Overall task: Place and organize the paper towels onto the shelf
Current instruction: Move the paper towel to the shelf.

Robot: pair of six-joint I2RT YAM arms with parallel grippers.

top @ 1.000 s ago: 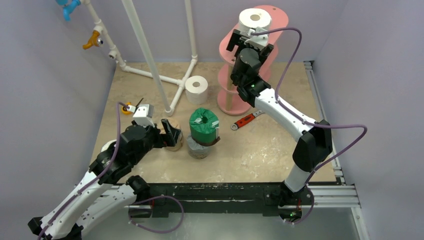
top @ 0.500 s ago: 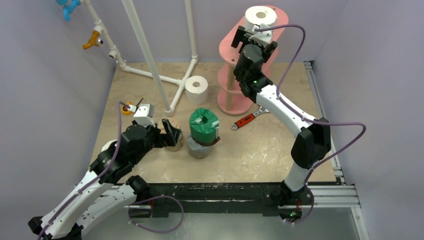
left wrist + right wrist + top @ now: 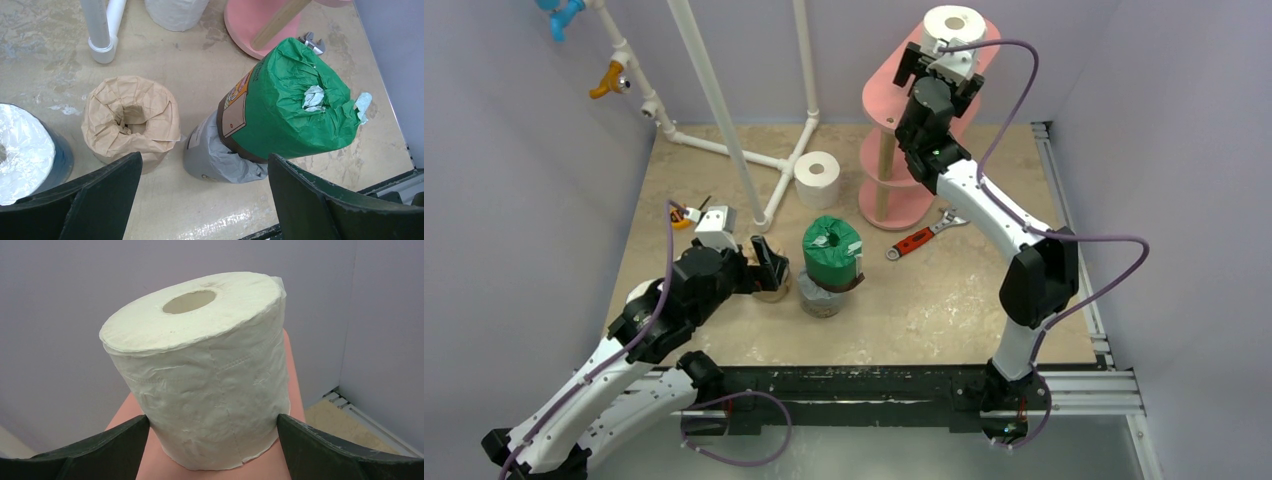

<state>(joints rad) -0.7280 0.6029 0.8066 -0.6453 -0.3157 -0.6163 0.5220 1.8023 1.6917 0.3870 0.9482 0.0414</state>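
A white paper towel roll (image 3: 954,22) stands upright on the top board of the pink shelf (image 3: 879,100). My right gripper (image 3: 946,48) is open around it, a finger on each side near its base, as the right wrist view (image 3: 211,440) shows around the roll (image 3: 200,365). A green-wrapped roll (image 3: 831,248) sits tilted on a grey roll (image 3: 819,297) on the floor. A tan roll (image 3: 131,122) stands to their left and a blue-wrapped roll (image 3: 25,150) further left. Another white roll (image 3: 817,178) stands by the pipe frame. My left gripper (image 3: 205,200) is open and empty, just short of the tan and grey rolls.
A white pipe frame (image 3: 724,110) rises at the back left. A red-handled wrench (image 3: 914,240) lies by the shelf's base. A small yellow tape measure (image 3: 681,215) lies behind my left arm. Greyish lilac walls close in on both sides.
My right gripper has pushed the white roll to the right, further onto the shelf's top board. My left arm has shifted slightly.
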